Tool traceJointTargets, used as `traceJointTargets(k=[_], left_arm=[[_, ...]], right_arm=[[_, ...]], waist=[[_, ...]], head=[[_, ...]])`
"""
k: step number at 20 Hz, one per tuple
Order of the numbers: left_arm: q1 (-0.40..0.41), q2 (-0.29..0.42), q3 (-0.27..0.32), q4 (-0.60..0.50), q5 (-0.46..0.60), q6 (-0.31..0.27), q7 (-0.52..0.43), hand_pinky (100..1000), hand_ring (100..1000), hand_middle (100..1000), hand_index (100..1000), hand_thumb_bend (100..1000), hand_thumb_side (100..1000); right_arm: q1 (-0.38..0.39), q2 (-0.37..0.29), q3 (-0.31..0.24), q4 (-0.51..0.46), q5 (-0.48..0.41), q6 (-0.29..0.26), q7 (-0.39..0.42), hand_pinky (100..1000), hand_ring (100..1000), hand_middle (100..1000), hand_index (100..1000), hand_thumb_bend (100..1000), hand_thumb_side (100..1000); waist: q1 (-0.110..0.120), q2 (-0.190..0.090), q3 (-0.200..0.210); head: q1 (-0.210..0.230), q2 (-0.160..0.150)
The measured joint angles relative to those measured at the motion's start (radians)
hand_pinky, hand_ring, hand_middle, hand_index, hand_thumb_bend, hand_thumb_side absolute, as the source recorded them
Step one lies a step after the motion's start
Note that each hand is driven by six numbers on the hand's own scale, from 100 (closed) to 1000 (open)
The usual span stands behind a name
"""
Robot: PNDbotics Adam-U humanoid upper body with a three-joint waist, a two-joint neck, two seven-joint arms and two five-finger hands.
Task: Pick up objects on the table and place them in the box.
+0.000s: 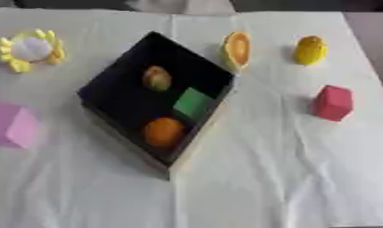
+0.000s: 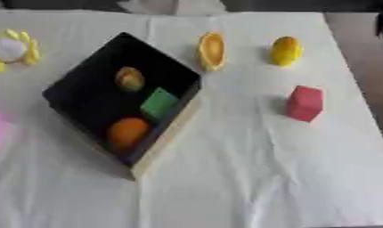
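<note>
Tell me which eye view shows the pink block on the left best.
The left eye view. There the pink block shows almost whole, left of the black box, with only its left side cut by the picture's edge. The right eye view catches just a pink sliver at its left edge.
</note>
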Motion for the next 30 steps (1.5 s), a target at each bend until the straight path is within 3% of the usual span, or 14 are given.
traceJointTargets(k=[7, 14, 24, 30], left_arm=[[-0.001, 0.000, 0.000, -0.003, 0.000, 0.000, 0.000, 796, 720, 719, 895, 258, 531], [-0.006, 0.000, -0.001, -0.004, 0.000, 0.000, 0.000, 796, 720, 719, 894, 256, 533], [-0.019, -0.001, -0.002, -0.004, 0.004, -0.001, -0.005, 796, 719, 719, 893, 254, 536], [-0.027, -0.002, -0.008, -0.004, 0.006, -0.003, -0.008, 796, 718, 719, 892, 251, 539]], right_arm=[[0.000, 0.000, 0.002, -0.006, 0.056, -0.027, 0.145, 888, 881, 786, 898, 277, 377], [0.008, -0.001, 0.044, -0.048, 0.082, -0.026, 0.226, 897, 914, 832, 904, 357, 395], [-0.011, -0.026, 0.119, -0.112, 0.067, 0.019, 0.236, 894, 911, 832, 891, 362, 317], [-0.029, -0.026, 0.157, -0.123, 0.025, 0.077, 0.224, 893, 909, 827, 881, 359, 344]], waist=[[-0.001, 0.000, 0.000], [-0.001, 0.000, 0.007], [-0.004, 0.000, 0.021], [-0.005, 0.000, 0.027]], head=[[0.002, -0.001], [0.004, -0.008], [-0.002, -0.010], [-0.016, -0.009]])
